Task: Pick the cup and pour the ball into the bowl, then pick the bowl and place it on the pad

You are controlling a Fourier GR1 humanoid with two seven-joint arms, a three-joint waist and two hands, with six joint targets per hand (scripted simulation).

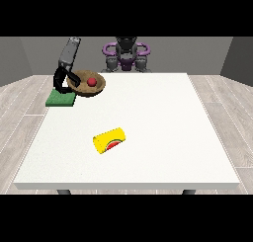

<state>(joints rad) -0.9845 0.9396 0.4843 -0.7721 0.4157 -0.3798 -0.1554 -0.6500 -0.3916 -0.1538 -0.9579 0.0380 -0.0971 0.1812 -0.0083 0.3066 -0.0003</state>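
Note:
A brown bowl [96, 87] with a red ball [91, 82] inside is held just above the table's far left part. The black hand at the view's left [63, 80] grips the bowl's left rim, its fingers curled round it. The bowl's left edge overlaps the green pad [59, 100], which lies flat at the table's left edge. A yellow cup [110, 141] with a red and green watermelon pattern lies on its side near the middle of the table. The hand at the view's right does not show.
The white table [163, 117] spreads wide to the right and front of the cup. The robot's torso [126, 56] stands behind the far edge. A wooden floor surrounds the table.

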